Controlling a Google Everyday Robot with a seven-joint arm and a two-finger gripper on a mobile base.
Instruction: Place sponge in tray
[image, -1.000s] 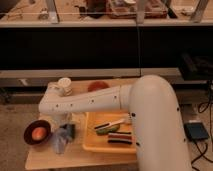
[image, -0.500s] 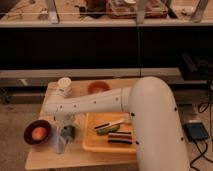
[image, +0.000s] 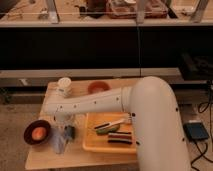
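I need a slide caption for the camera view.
Claw lowered near the small dark grey-blue sponge block, beside the large yellow-orange plastic tray.

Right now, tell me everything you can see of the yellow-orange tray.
The tray is a large yellow-orange rectangular tub, seemingly plastic, with raised sloping sides. It sits flat on the wooden table, its right end behind the white arm. Inside lie black strips, a green item and a pale utensil. The claw hangs just left of it, beside the sponge.
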